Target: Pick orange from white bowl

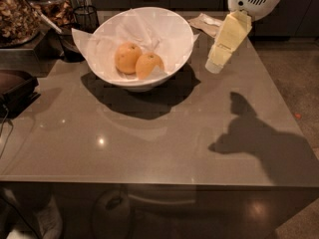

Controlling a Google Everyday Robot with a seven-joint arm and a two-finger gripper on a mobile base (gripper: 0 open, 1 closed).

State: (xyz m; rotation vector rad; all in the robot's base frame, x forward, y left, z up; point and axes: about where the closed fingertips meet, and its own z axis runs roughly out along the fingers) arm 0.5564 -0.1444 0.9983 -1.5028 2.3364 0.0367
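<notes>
The white bowl (182,34), lined with crinkled white paper, stands at the back middle of the grey table (164,143). Two fruits lie in it, touching. The orange (149,64) is the oval yellow-orange one on the right. A rounder orange with a dimple (128,57) lies to its left. My gripper (215,66), pale yellow under a white wrist, hangs in the air to the right of the bowl. It is tilted down and to the left, apart from the bowl's rim and holding nothing that I can see.
A crumpled napkin (209,24) lies behind the gripper at the back edge. A dark wire cup (85,18), jars and a tray with dried stuff (20,19) crowd the back left. A dark object (15,91) sits at the left edge.
</notes>
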